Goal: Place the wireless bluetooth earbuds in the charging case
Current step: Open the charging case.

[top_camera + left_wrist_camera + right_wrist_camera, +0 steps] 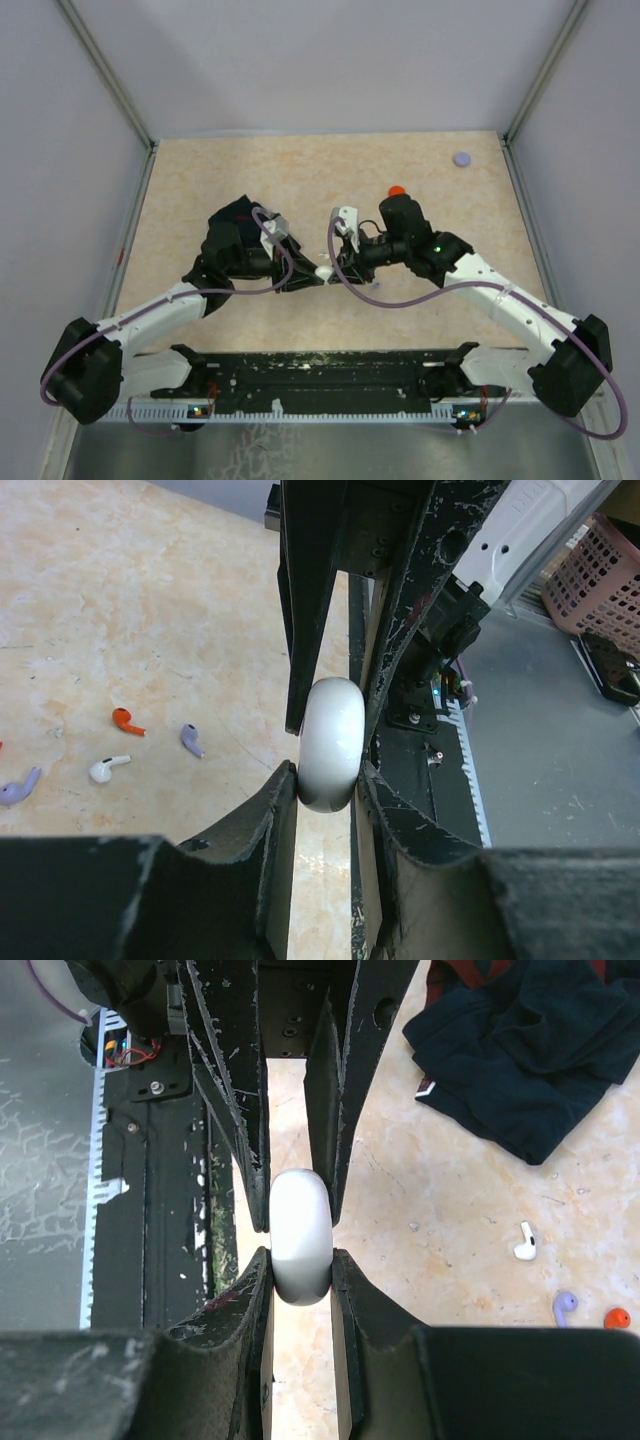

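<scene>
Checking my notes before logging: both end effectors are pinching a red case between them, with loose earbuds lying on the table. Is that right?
Not quite. The case is white, not red; the left wrist view shows it. The left end effector and right end effector both pinch it, and loose earbuds lie on the table.

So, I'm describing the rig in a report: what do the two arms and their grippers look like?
The left arm and right arm are white shells joined by bulky black joints, each trailed by a looping purple cable. The left gripper and right gripper have flat black fingers, scuffed with pale scratches. A small green light glows on the right arm.
</scene>
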